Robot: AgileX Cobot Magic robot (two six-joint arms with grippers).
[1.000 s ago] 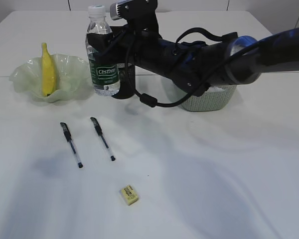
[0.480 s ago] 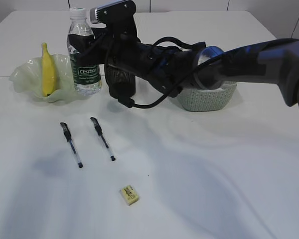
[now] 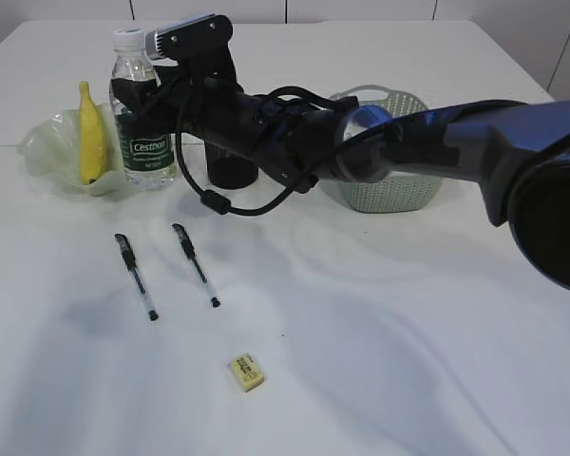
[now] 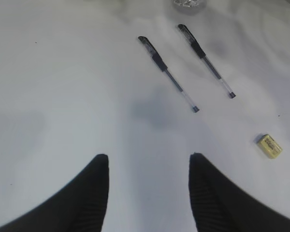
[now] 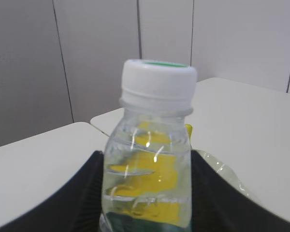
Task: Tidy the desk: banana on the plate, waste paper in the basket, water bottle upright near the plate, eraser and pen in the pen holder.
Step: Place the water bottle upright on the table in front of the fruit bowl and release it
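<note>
One bottle point(image 3: 142, 123) upright, clenched in right gripper point(image 3: 138, 95), just beside plate point(image 3: 52, 152).
Settle base flat, then release; left gripper point(image 4: 147, 169) gapes empty.

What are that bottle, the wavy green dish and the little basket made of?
Bottle: clear thin plastic, glossy; the banana shows through it in the right wrist view. Dish: translucent pale green, glass or plastic, with a shiny ruffled rim. Basket: pale green weave pattern, matte, probably moulded plastic.
</note>
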